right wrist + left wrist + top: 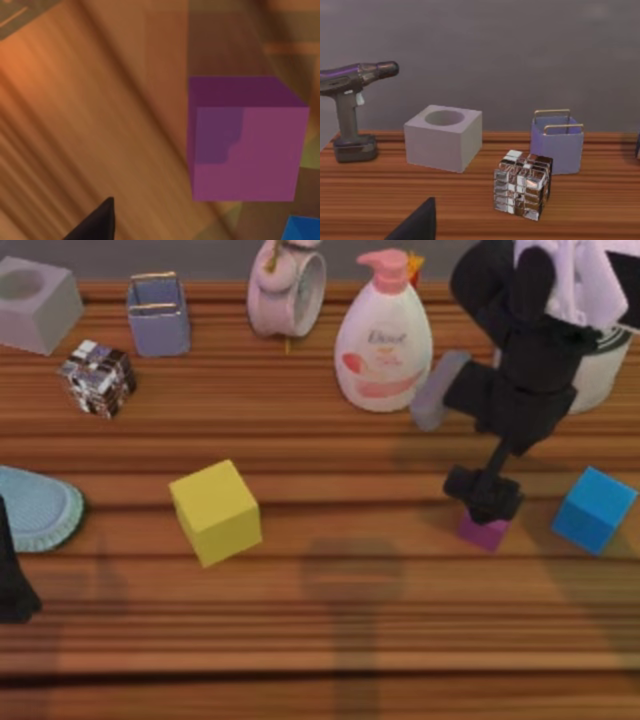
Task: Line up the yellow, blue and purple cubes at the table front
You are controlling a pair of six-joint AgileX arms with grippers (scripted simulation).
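The purple cube (484, 531) (245, 145) rests on the table (330, 640) at mid right, and my right gripper (484, 495) hangs directly over it, open, with one dark fingertip (102, 220) showing apart from the cube. The blue cube (594, 509) (302, 229) sits just right of the purple one. The large yellow cube (215, 511) lies left of centre, turned slightly. My left gripper (12, 585) stays parked at the left edge, open and holding nothing.
Along the back stand a grey hollow block (35, 305), a lavender box (158, 314), an alarm clock (287, 287) and a pump bottle (383, 335). A mirrored cube (96, 378) and a pale blue shoe (35, 508) lie at left. A drill (350, 105) stands at the far left.
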